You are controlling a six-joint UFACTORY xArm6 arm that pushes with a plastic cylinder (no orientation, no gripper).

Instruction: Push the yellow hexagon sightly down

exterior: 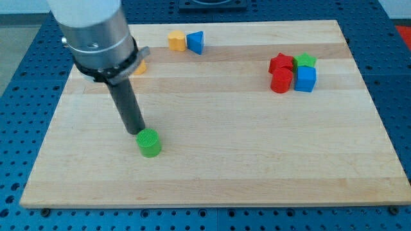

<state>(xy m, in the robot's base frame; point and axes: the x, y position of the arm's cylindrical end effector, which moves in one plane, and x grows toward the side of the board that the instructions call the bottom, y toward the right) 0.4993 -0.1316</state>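
Rod w/ no jaws, holding nothing; the tip point(137, 132) sits on the board point(212, 173) towards its left edge, touching or just beside the green cylinder point(149, 143). Yellow hexagon point(177, 40) lies well apart, near the top edge, left of centre, against the blue triangle point(196, 42). Another yellowish block point(139, 67) peeks from behind the arm, shape unclear. Near the top-right corner: red star point(280, 62), green star point(306, 61), red cylinder point(281, 81), blue cube point(306, 79). Best approach, probably: the arm skirts the green cylinder, gets the tip above the hexagon's top side, then a short, centred push; stops early, avoids dragging the triangle.
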